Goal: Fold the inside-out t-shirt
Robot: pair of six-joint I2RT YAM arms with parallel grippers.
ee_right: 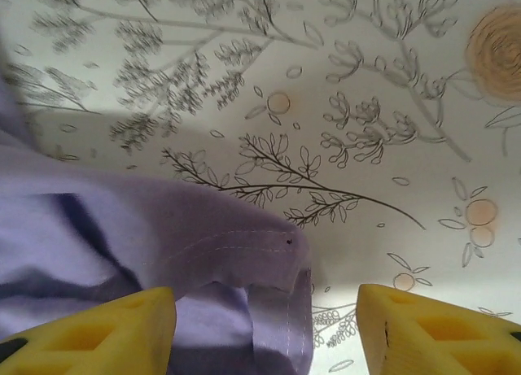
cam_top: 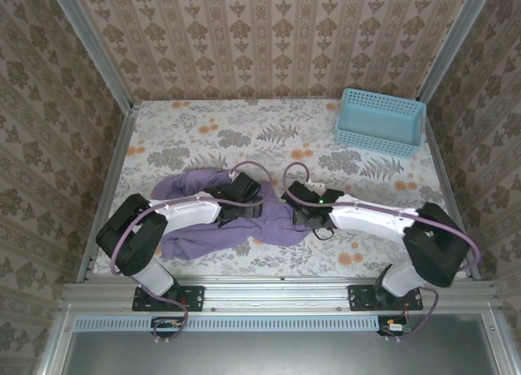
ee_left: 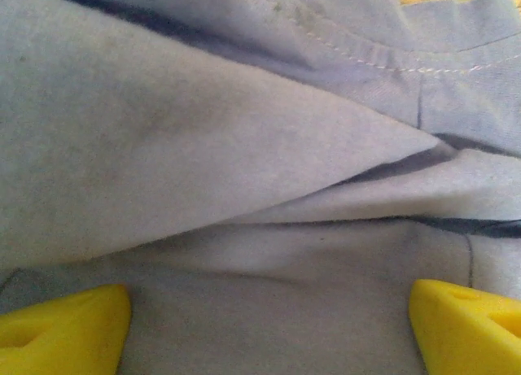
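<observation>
Inside-out t-shirt (cam_top: 252, 227) bunched at the near centre of the table (cam_top: 244, 123), long axis roughly left to right, bulk toward the near left. Left gripper (cam_top: 238, 198) directly over the middle of the heap, yellow fingertips (ee_left: 65, 326) set wide apart above folded cloth, clasping nothing. Right gripper (cam_top: 303, 208) at the shirt's right end, likewise parted and empty, stitched hem (ee_right: 244, 241) lying between the jaws, bare tabletop beyond to the right. Judged nearer a free edge: the right arm. Blue basket (cam_top: 380, 121) well apart, far right.
</observation>
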